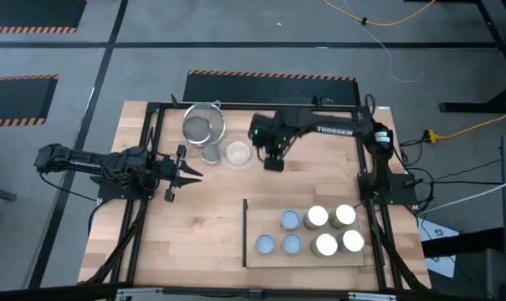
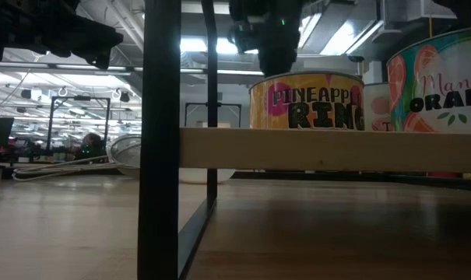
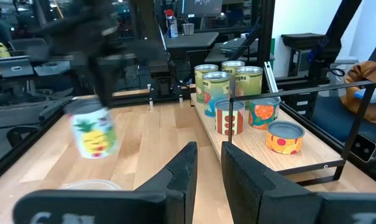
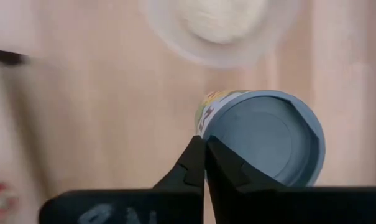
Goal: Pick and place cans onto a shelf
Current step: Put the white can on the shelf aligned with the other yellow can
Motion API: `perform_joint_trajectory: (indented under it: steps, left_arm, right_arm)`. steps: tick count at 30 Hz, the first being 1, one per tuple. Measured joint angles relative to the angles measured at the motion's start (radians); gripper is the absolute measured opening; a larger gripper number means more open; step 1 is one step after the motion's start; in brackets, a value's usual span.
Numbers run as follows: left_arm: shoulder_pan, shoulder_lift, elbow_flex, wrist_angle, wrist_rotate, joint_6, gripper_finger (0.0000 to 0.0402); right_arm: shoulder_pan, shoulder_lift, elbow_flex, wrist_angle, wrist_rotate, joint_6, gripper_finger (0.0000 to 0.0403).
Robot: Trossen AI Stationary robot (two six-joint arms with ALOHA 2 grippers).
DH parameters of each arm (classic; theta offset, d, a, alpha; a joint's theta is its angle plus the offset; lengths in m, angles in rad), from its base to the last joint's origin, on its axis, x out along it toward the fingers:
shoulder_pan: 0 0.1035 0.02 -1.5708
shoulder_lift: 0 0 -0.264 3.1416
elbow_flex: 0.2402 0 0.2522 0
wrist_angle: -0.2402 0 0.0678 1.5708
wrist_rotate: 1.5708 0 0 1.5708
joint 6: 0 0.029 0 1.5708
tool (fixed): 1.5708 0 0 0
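So nearest the camera-side table edge sits the shelf, a light-wood panel with its thin dark upright edge toward the left arm. Seven cans are on it: three pale-blue tops toward that upright edge and four shiny white ones bunched at the right arm's end. The shelf strip beside the upright edge is bare wood, and so is the big patch of tabletop between the shelf and the left arm.

Further back, the left gripper is parked out at the left side, well apart from everything, fingers with only a narrow gap between them and nothing in it.

Past the shelf, near mid-table, the right gripper is holding a can up off the wood. Its fingers are pinched almost together on the rim of the pale-blue top, at one edge, not around the body. The left wrist view catches that can hanging in the air, pineapple label showing.

Just left of it is the glass bowl of grains, then the mesh strainer near the far table edge.
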Motion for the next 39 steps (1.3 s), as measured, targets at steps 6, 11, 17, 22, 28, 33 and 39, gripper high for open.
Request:
perform_joint_trajectory:
  steps: [6, 11, 17, 22, 28, 33, 39]
  left_arm:
    - [0.000, 0.000, 0.000, 0.000, 0.000, 0.000, 0.0066]
    - [0.000, 0.000, 0.000, 0.000, 0.000, 0.000, 0.0066]
    - [0.000, 0.000, 0.000, -0.001, 0.000, 0.000, 0.0066]
    - [0.000, 0.000, 0.000, -0.002, 0.000, 0.000, 0.0066]
    - [0.000, 0.000, 0.000, -0.002, 0.000, 0.000, 0.0066]
    - [0.000, 0.000, 0.000, -0.002, 0.001, 0.000, 0.0066]
    - [0.000, 0.000, 0.000, -0.002, 0.001, 0.000, 0.0066]
  right_arm:
    - [0.163, 0.000, 0.012, 0.003, -0.073, 0.162, 0.0006]
    - [0.285, 0.000, 0.007, 0.011, -0.078, 0.273, 0.0006]
    - [0.388, 0.000, 0.007, 0.049, -0.069, 0.396, 0.0006]
    - [0.449, 0.000, 0.007, 0.137, -0.050, 0.441, 0.0007]
    - [0.504, 0.011, 0.006, 0.157, -0.046, 0.500, 0.0007]
    - [0.541, 0.030, 0.006, 0.182, -0.011, 0.501, 0.0007]
    - [0.549, 0.040, 0.005, 0.185, 0.038, 0.501, 0.0007]
